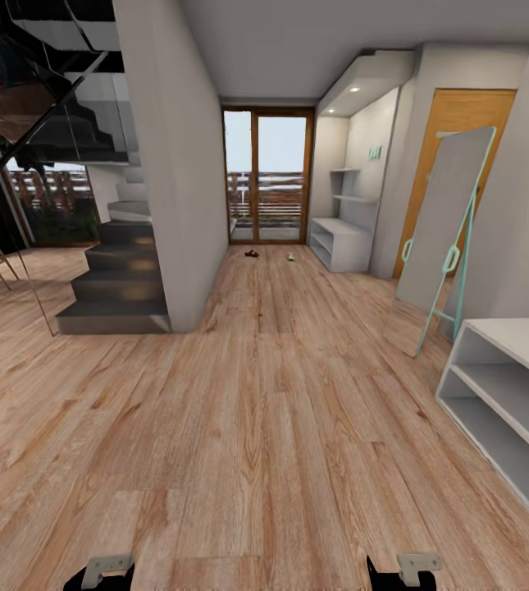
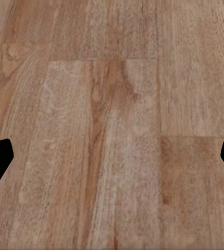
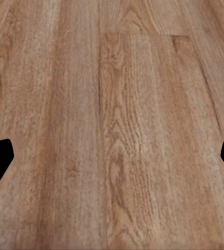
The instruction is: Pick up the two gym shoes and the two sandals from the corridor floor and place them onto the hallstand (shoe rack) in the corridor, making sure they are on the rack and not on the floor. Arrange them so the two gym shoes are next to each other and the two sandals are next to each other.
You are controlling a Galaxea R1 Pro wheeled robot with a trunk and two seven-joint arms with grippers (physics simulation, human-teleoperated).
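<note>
Far down the corridor floor [image 1: 264,427], near the glass doors, lie small dark shapes, the sandals [image 1: 251,254]. A small pale shape to their right is a gym shoe [image 1: 291,256]; they are too small to make out in detail. The hallstand [image 1: 502,394], a pale grey unit with two open tiers, stands close by on the right, cut off by the picture's edge. My left gripper [image 2: 112,161] and right gripper [image 3: 112,161] are both open over bare wood planks, with nothing between the black fingertips. The ends of both arms show at the bottom edge of the head view.
A tall mirror on a teal frame [image 1: 444,230] leans against the right wall. A second grey rack [image 1: 342,242] with teal letters and stepped shelves stands at the far end, just right of the glass doors. Dark stairs [image 1: 116,287] and a white wall [image 1: 178,164] bound the left side.
</note>
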